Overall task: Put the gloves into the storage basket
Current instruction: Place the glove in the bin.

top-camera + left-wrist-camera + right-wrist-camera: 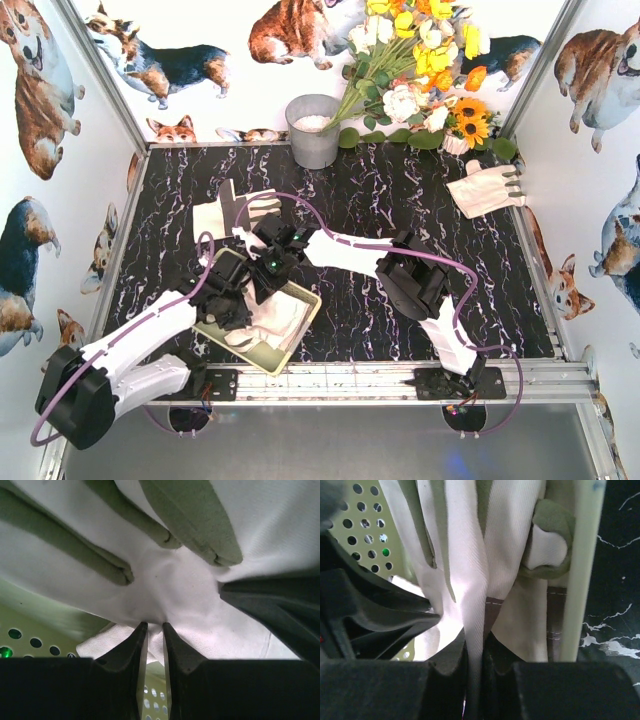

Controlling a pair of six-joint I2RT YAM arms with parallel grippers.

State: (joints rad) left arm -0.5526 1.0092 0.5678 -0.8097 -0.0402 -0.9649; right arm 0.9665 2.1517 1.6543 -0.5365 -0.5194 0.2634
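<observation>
The pale yellow-green storage basket (235,350) stands at the near left, with white gloves (282,322) lying in it. My left gripper (232,292) is down inside it and, in the left wrist view, is shut (152,626) on a fold of a white glove (165,580) with grey finger patches. From the right, my right gripper (272,262) reaches over the basket's far side and is shut (475,647) on a hanging fold of a glove (470,565). Two more gloves lie on the table, one (232,214) behind the basket and one (487,188) at the far right.
A grey metal bucket (313,130) stands at the back centre beside a bunch of flowers (420,70). An aluminium rail (350,376) runs along the near table edge. The basket's perforated wall (365,520) and rim (585,555) are close around both grippers.
</observation>
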